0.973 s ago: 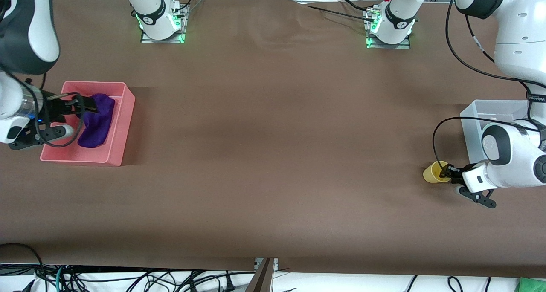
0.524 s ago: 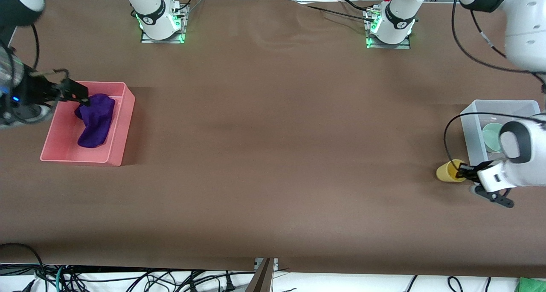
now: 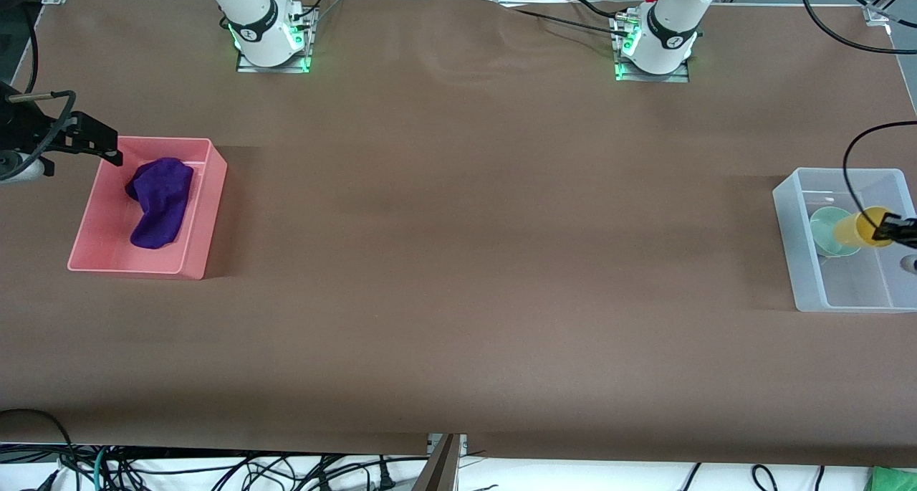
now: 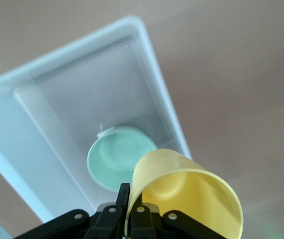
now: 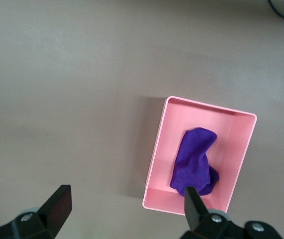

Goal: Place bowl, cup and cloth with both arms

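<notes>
The purple cloth [image 3: 161,201] lies bunched in a pink tray [image 3: 206,215] at the right arm's end of the table. My right gripper [image 3: 107,147] is open and empty, up over the tray's outer edge. In the right wrist view the cloth [image 5: 194,162] lies in the tray [image 5: 156,164] far below the open gripper [image 5: 126,204]. My left gripper [image 3: 895,228] is shut on the rim of the yellow cup [image 3: 863,227], held tilted over a clear bin [image 3: 788,247]. The mint-green bowl [image 3: 826,231] sits in that bin. The left wrist view shows the cup [image 4: 186,194], the gripper [image 4: 130,209] and the bowl [image 4: 117,157].
The brown table top [image 3: 458,247] stretches between the pink tray and the clear bin. The clear bin's wall [image 4: 82,55] shows in the left wrist view. Both arm bases [image 3: 269,39] stand along the edge farthest from the front camera.
My right gripper let go of the cloth and rose out of the pink tray. My left gripper lifted the yellow cup from the table beside the clear bin to over it.
</notes>
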